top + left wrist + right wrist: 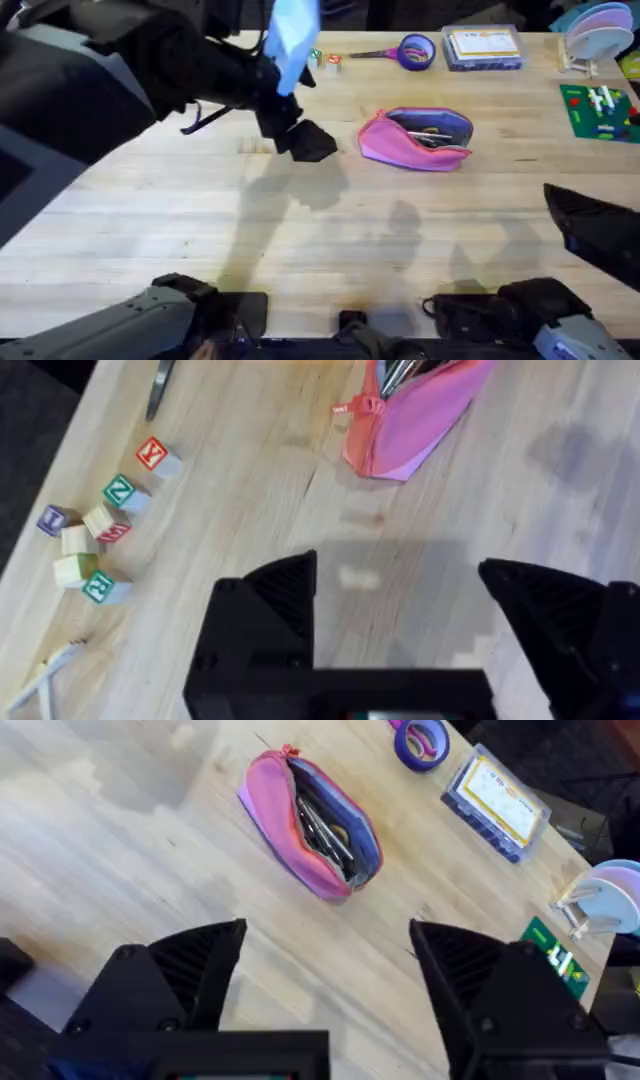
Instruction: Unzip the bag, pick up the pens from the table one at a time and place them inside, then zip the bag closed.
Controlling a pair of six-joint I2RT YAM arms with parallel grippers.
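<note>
Left hand (300,140) beside sideways-lying bag (415,138), apparently unzipped.

bag (415,139): soft matt pink cloth; table (300,240): light grained wood; pens (322,827): glossy

Overhead: high above the arm bases, facing down and forward across the table (300,240). Wrist views: lower, angled down at the wood, perhaps from opposite sides. Shared by all three: the bag (415,138) (415,415) (312,822).
</note>
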